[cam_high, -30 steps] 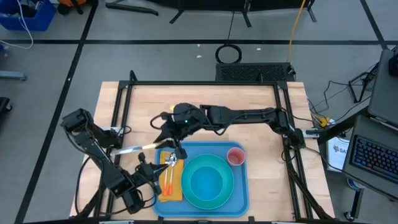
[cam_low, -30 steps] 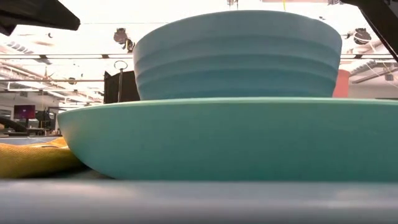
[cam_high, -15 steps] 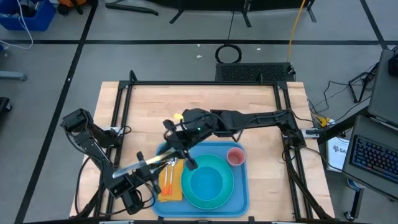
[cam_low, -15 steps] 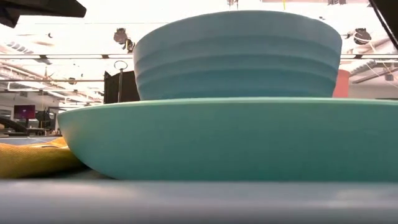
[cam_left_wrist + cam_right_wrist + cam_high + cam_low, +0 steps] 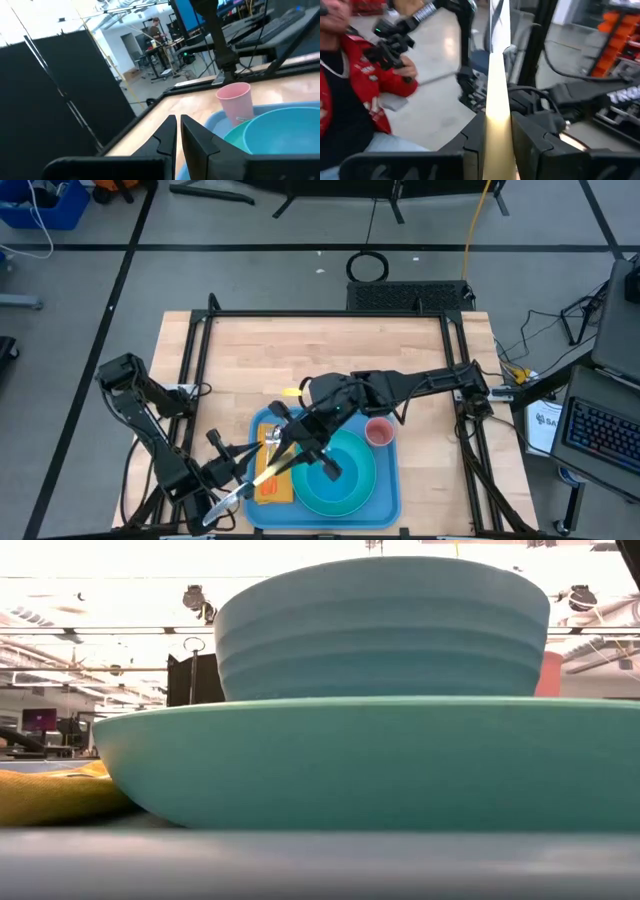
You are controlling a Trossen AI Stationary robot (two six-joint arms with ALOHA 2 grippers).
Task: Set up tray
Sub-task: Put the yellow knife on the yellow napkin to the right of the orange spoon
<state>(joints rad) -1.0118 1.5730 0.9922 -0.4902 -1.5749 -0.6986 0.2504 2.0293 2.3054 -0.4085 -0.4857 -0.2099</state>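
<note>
Right claw (image 5: pixel 300 452) grips a knife (image 5: pixel 262 473) above the light-blue tray (image 5: pixel 385 495); under it the napkin (image 5: pixel 281 487), beside it the bowl (image 5: pixel 333 470) on a plate, beyond it a pink cup (image 5: pixel 379 430). Left claw (image 5: pixel 176 131) nearly closed, empty, at the tray's near-left edge

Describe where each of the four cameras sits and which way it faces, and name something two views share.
High: overhead, facing straight down on tray, left arm, right arm.
Low: tabletop height, facing level at bowl on plate; no arm clearly visible.
Left wrist: on left arm, past left gripper toward pink cup.
Right wrist: on right arm, past right gripper clamping utensil, toward a person.
Shared: pink cup, in high and left wrist.
</note>
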